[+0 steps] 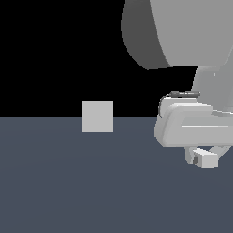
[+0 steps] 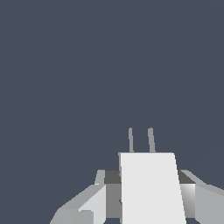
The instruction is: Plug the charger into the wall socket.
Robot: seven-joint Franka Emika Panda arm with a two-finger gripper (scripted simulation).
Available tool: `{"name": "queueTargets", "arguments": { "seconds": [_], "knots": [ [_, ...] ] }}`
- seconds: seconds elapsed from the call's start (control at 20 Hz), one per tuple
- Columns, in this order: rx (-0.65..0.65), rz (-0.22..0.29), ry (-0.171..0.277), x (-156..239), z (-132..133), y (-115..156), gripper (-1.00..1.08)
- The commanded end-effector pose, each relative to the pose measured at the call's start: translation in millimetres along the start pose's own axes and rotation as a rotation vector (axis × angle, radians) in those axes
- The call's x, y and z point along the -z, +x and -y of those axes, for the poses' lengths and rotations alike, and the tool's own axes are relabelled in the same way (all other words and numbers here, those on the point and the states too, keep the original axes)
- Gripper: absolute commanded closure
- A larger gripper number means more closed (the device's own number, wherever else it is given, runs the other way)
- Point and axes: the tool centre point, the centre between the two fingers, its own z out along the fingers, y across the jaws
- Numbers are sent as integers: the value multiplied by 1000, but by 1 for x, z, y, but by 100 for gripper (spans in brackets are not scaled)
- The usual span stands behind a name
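so the big grey floor [image 1: 68,182] takes up most of the exterior view, with the arm [image 1: 191,123] bulking in on that view's right. the wall socket [image 1: 97,116] stands upright near the floor's far edge, a flat square plate with a tiny dark dot in the middle, nothing touching it. the gripper [image 1: 204,159] is clamped on the charger [image 1: 205,160], and in the wrist view the white block [image 2: 151,188] sits squeezed between the fingers [image 2: 83,205] with its two prongs [image 2: 141,140] poking out ahead into bare floor. i'd say the pickup part is done, but the charger is well apart from the socket. left to do: carry it across, line the prongs up, push in. hard to tell from here whether the prongs already face the plate.
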Motion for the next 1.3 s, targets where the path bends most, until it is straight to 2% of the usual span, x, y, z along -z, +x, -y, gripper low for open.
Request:
{"name": "queueTargets", "arguments": {
  "seconds": [0.0,1.25],
  "knots": [
    [1,-1,0,2,10,6,108],
    [2,-4,2,36,164,91,108]
  ]
}}
